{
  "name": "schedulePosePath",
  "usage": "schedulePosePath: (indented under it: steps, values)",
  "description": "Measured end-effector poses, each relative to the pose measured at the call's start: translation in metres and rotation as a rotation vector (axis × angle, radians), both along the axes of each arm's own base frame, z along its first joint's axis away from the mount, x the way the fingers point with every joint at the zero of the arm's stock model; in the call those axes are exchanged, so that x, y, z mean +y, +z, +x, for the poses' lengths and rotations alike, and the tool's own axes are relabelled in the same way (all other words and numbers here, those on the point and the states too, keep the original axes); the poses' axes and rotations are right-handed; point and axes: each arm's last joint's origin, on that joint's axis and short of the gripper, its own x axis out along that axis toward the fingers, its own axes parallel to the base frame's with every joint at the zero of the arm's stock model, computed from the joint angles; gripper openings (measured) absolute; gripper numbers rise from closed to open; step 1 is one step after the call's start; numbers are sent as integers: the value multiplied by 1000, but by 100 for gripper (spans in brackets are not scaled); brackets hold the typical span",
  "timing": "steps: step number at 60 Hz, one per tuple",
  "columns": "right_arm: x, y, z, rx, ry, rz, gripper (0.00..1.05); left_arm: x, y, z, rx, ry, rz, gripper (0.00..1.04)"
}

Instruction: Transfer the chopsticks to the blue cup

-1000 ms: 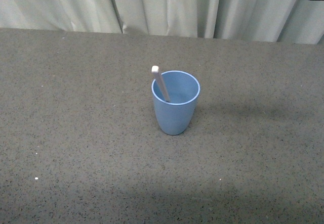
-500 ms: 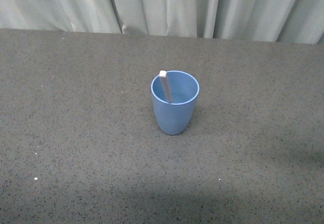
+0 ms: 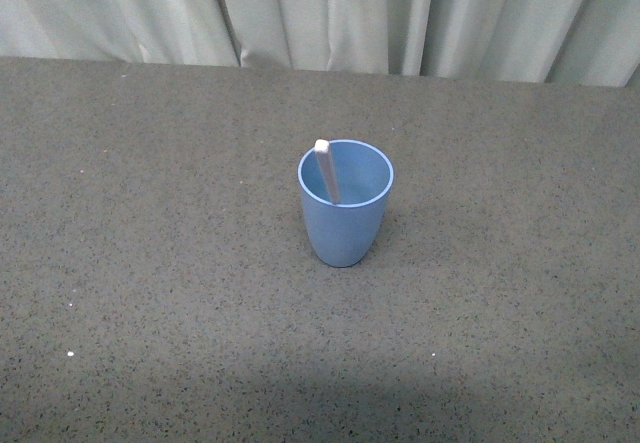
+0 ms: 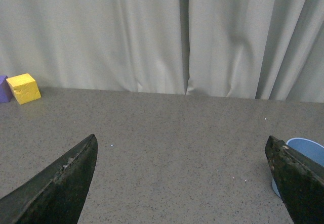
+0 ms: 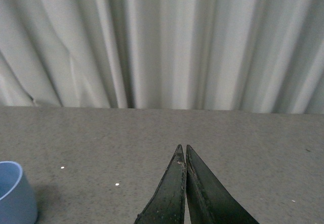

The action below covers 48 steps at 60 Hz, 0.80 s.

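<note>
Chopsticks (image 3: 326,170): you could count only one stick. It leaned inside the single blue cup (image 3: 343,228), settled lower against the rim than about two seconds earlier, so the transfer looked done. Your right gripper (image 5: 182,150) was pinched together and empty, the cup well off to its side. Your left gripper (image 4: 181,139) gaped wide, the cup beyond one finger. One yellow block (image 4: 23,88) and one purple block (image 4: 3,88) sat far ahead of it.

Place: looks like a staged test bench in a lab or studio.
Surface: one broad grey speckled table (image 3: 150,313), spreading from 9 o'clock round to 3 o'clock.
Backdrop: a pale pleated curtain (image 3: 320,13) hung along the table's far edge, at 12 o'clock.
Props: a blue cup (image 3: 345,213) alone mid-table; a yellow block (image 4: 23,88) and a purple block (image 4: 3,89) touching, near the curtain's foot.
</note>
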Motion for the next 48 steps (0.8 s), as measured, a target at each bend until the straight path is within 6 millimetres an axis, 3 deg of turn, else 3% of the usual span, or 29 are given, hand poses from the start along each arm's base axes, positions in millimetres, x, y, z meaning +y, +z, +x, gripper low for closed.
schedulePosePath:
  steps: [48]
  values:
    - [-2,7,-34,-26,-10,0,1,0,0,0,0,0,0,98]
